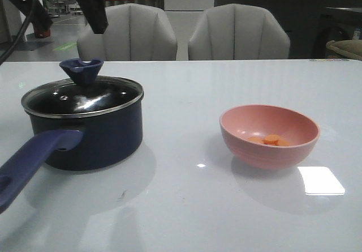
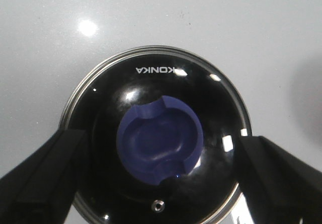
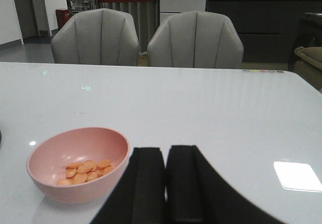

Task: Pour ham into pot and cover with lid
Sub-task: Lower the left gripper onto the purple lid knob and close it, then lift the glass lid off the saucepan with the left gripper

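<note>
The left gripper hangs right above the lid, its two black fingers spread wide and holding nothing. The lid sits flat on the pot, on the left part of the table. It is glass, so it looks hard, smooth and easy to break. The best place to grab it is the blue knob in the middle. The right gripper has its fingers pressed together and holds nothing. Just beside it the ham lies in the pink bowl. The slices look small, light and a bit slippery
</note>
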Robot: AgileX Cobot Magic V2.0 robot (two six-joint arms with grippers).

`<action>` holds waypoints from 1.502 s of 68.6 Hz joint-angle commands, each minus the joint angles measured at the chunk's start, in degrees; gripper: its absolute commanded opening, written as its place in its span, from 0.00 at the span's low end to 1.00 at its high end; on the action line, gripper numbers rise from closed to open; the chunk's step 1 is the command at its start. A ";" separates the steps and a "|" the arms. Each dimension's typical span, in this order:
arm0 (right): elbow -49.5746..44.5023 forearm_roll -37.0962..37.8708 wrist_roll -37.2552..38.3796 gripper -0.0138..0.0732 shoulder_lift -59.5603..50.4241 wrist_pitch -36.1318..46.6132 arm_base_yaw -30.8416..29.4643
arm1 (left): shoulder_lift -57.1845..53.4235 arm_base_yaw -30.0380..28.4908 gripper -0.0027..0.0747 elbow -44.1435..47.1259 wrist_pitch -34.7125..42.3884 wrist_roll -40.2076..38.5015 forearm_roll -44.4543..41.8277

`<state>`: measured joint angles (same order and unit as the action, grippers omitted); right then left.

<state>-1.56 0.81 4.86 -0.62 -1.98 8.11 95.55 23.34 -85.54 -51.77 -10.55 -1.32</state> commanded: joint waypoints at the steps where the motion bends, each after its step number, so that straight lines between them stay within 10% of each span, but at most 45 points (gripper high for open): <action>1: 0.32 0.50 -0.45 0.35 -1.10 4.40 -0.23 | 0.82 0.44 0.83 -5.06 -0.59 -1.13 0.60; 38: 0.32 0.50 -0.45 0.35 -1.15 4.40 -0.23 | 9.88 0.34 0.82 -9.31 -6.15 -3.78 -0.63; 62: 0.32 0.50 -0.45 0.35 -1.15 4.40 -0.23 | 9.88 0.34 0.37 -9.35 -6.57 -3.54 -0.59; 103: 0.32 0.50 -0.45 0.35 -1.15 4.40 -0.23 | -0.46 -5.28 0.37 -11.12 -12.47 -0.49 -8.52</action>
<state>-1.56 0.81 4.86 -0.62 -1.98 8.11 100.68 21.59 -94.43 -66.00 -11.13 -7.73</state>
